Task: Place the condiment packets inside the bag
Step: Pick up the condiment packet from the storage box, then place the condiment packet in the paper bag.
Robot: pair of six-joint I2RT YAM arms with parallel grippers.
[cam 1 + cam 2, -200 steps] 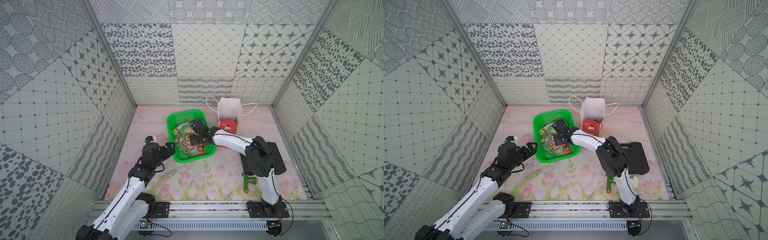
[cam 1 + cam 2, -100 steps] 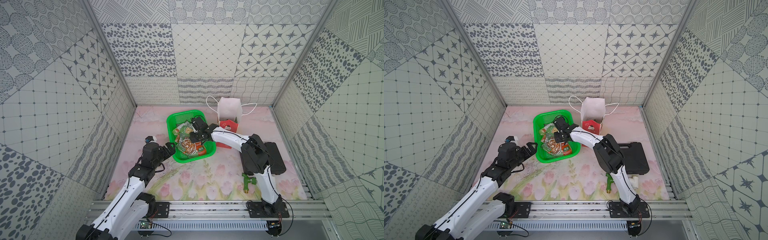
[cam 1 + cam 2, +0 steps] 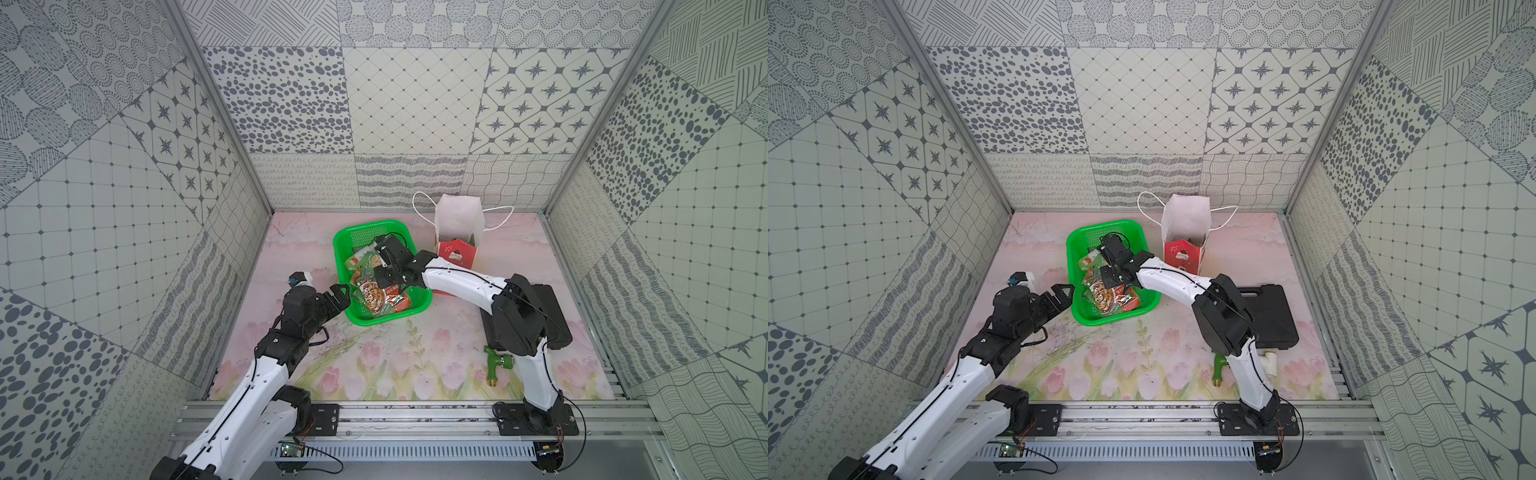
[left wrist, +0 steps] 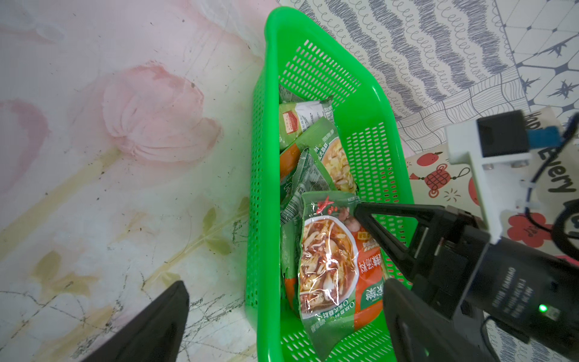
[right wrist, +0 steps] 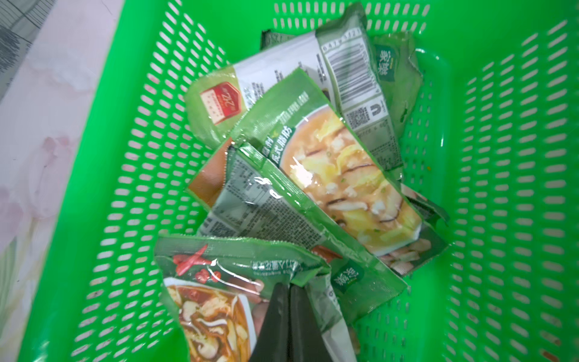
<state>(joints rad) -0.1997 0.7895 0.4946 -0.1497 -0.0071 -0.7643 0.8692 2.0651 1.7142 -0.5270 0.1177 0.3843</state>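
Green-edged packet (image 5: pixel 213 269) sits pinched in right gripper (image 5: pixel 289 287), unclear in both top views.

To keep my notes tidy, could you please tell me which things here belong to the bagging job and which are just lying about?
Job: condiment packets, bag, right gripper shut on the chili packet, left gripper open.
Lying about: green basket holding the packets, black case, green tap.

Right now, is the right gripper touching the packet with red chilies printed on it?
Touching. The right wrist view shows the right gripper shut on the chili packet at its folded edge.
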